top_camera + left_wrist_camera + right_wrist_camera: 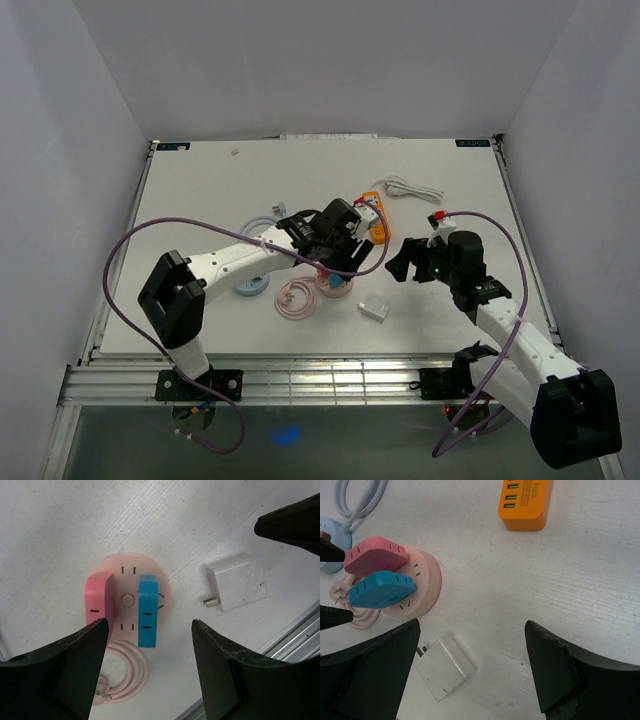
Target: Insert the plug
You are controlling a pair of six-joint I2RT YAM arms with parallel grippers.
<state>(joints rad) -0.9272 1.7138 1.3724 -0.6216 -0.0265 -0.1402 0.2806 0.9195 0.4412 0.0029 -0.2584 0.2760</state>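
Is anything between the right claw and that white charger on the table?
Nothing visible. The white charger lies uncovered beside the pink socket hub, not touching it; the open right gripper hovers nearby.

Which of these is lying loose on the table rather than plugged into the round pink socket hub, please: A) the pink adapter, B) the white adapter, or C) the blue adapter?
B: the white adapter lies flat beside the round pink hub with its prongs bare, while the pink adapter and the blue adapter sit plugged into it.
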